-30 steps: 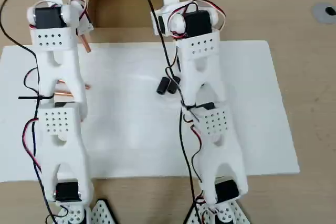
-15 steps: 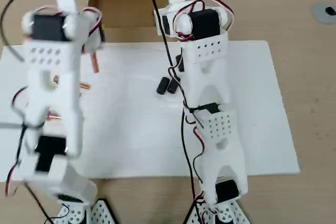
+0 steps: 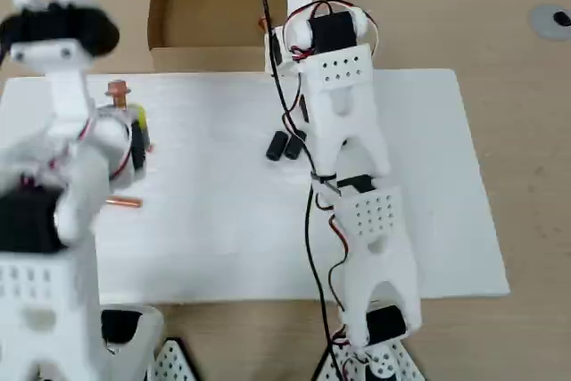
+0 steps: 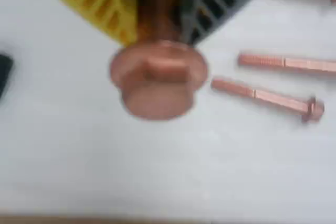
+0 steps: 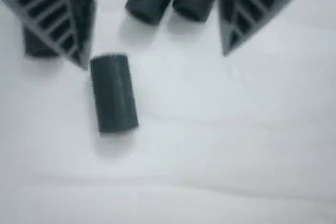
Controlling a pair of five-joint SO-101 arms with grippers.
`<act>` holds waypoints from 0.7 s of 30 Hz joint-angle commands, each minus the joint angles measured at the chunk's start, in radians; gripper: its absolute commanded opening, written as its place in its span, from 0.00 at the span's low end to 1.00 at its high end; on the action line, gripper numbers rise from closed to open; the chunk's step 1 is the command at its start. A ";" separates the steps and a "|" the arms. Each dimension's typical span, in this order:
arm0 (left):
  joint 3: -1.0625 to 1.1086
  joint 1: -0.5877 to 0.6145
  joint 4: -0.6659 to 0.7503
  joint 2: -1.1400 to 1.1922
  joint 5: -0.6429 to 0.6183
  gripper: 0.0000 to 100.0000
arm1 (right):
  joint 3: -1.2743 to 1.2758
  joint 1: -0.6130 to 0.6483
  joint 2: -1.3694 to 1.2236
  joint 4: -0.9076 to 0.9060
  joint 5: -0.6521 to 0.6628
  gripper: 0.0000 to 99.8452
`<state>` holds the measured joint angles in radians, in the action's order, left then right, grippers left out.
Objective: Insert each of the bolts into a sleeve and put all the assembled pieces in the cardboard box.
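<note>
My left gripper [image 4: 160,3] is shut on a copper bolt [image 4: 157,77], its flanged head toward the camera, lifted above the white mat. In the high view that bolt [image 3: 117,91] stands up at the left arm's tip, at the mat's left side. More copper bolts [image 4: 268,97] lie on the mat below it; one bolt [image 3: 123,202] lies near the left arm. My right gripper [image 5: 152,30] is open over several black sleeves; one sleeve [image 5: 113,93] lies apart from it and others sit between its fingers [image 5: 63,9]. Two sleeves [image 3: 285,145] lie mid-mat.
The open cardboard box [image 3: 161,6] stands behind the white mat [image 3: 223,220], at the back between the arms. Black and red cables trail along the right arm [image 3: 343,158]. Bare wooden table [image 3: 517,113] lies to the right.
The left arm has pulled back toward the front and risen, lifting the bolt it holds off the mat. The right arm has shifted slightly.
</note>
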<state>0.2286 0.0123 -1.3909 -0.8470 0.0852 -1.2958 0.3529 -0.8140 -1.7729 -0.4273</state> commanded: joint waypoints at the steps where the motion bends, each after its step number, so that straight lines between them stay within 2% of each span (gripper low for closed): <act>1: 0.201 0.012 0.133 -0.216 0.009 0.01 | 0.090 -0.024 0.128 -0.015 -0.028 0.20; 9: 0.385 0.012 0.224 -0.412 0.009 0.01 | 0.309 -0.047 0.068 0.029 -0.002 0.20; 21: 0.391 0.012 0.219 -0.412 0.006 0.01 | 0.166 -0.090 -0.107 0.058 0.212 0.20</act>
<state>0.6245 0.0123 -1.1945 -1.2474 0.0913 -1.0549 0.2808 -0.9183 -1.7177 -0.2754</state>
